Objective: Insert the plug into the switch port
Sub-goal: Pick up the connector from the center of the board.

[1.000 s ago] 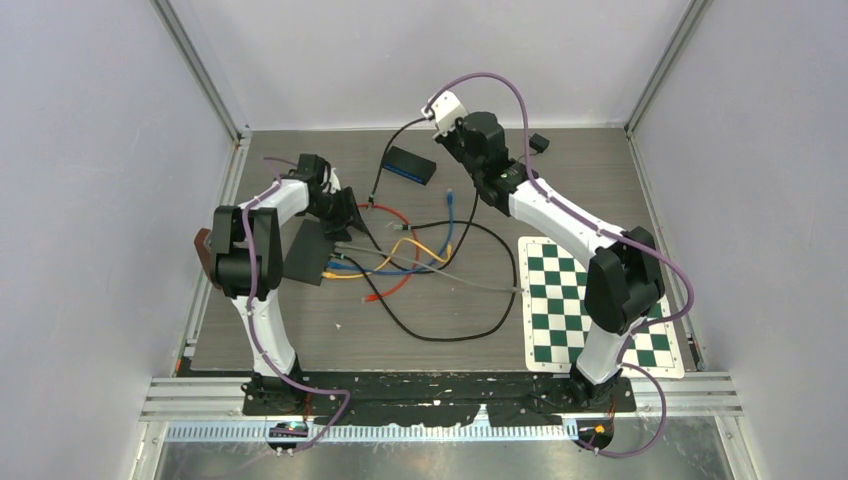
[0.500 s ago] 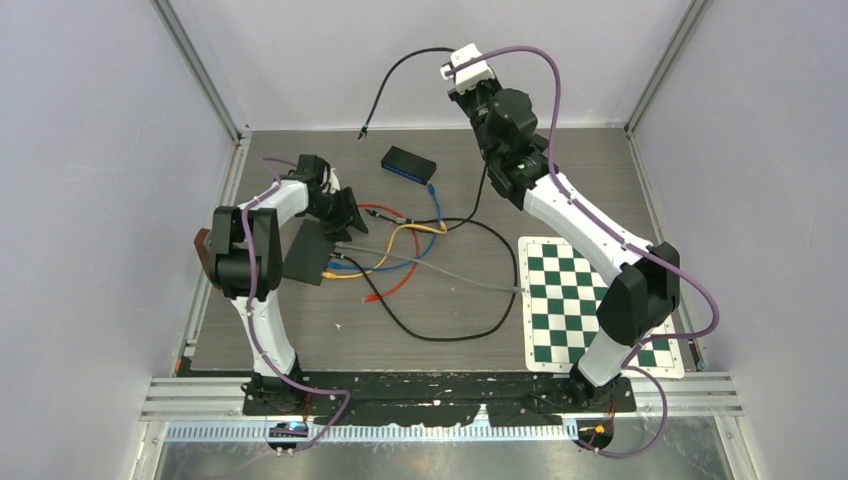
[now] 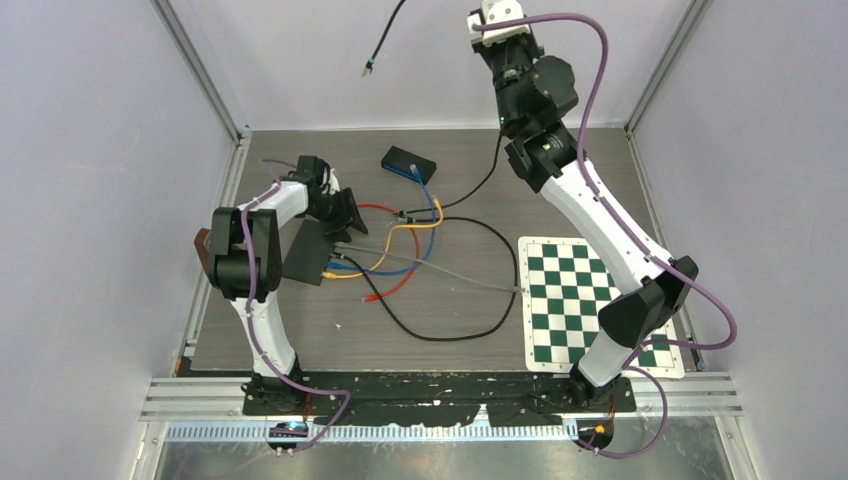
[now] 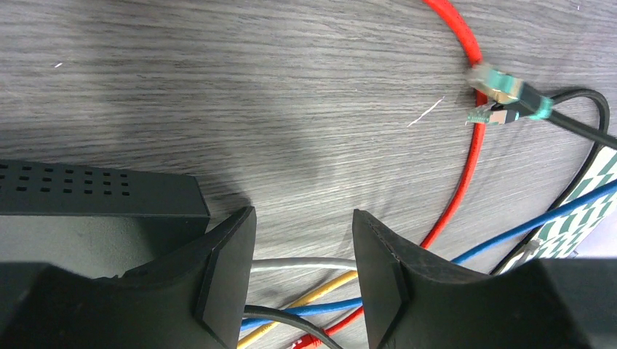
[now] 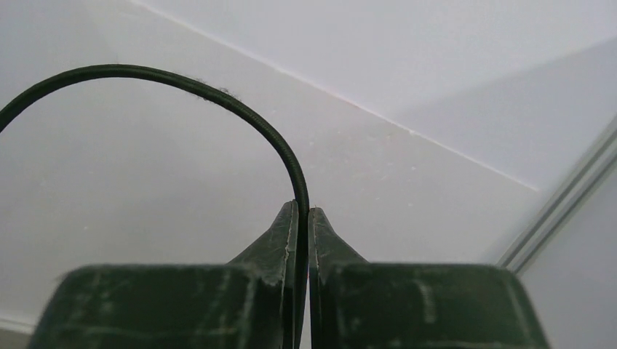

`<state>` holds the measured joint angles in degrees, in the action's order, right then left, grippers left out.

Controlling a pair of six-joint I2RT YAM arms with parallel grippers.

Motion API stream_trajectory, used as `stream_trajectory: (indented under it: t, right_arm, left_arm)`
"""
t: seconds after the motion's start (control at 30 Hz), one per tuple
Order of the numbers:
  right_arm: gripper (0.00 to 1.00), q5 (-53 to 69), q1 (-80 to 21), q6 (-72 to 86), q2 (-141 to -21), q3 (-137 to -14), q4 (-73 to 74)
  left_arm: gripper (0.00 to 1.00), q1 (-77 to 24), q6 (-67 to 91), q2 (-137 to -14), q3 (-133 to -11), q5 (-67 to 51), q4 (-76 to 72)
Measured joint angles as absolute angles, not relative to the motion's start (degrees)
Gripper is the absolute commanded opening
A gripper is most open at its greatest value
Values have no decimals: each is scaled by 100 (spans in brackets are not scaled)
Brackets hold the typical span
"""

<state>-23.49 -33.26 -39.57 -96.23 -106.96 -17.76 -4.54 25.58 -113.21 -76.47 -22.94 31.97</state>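
Note:
The black switch (image 3: 312, 252) lies at the left of the table with yellow, blue and grey cables running into its right side. My left gripper (image 3: 350, 214) is open and low by the switch's far corner. In the left wrist view the left gripper (image 4: 302, 243) is open over the grey cable (image 4: 305, 263), with the switch (image 4: 94, 193) to its left. My right gripper (image 5: 303, 214) is shut on the black cable (image 5: 218, 94) and raised high against the back wall. The cable's plug (image 3: 368, 70) hangs free in the air.
A small black box with a blue front (image 3: 408, 163) sits at the back centre. Red, blue, yellow and grey cables tangle mid-table, with a black cable loop (image 3: 450, 335) nearer me. Teal plugs (image 4: 502, 87) lie on the red cable. A checkered mat (image 3: 580, 300) lies at the right.
My right arm has risen up and back with the black cable, lifting its plug from near the small box to high against the back wall. The left arm has not moved.

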Motion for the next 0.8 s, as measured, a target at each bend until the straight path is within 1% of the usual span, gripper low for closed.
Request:
stream_trajectory:
  t: [0.1, 0.27, 0.37, 0.5, 0.6, 0.8]
  right_arm:
    - [5, -2416, -3326, -4145, -9566, -10954, -1800]
    - [5, -2443, -3326, -4250, -9452, -10980, -1734]
    - [5, -2462, -3326, -4233, -9452, -11100, -1470]
    - [5, -2493, -3326, -4099, -9461, -11421, -965]
    - [5, -2558, -3326, -3887, -9465, -11668, -690]
    - [5, -2556, -3326, -3006, -9419, -11743, 8]
  left_arm:
    - [55, -454, 2563, -11321, -7647, -2292, 3199]
    - [56, -440, 2565, -11321, -7649, -2296, 3199]
    - [56, -438, 2587, -11314, -7658, -2309, 3208]
    - [60, -429, 2681, -11205, -7664, -2351, 3218]
    - [62, -423, 2783, -10860, -7664, -2434, 3135]
    - [72, -421, 3092, -9802, -7623, -2856, 2331]
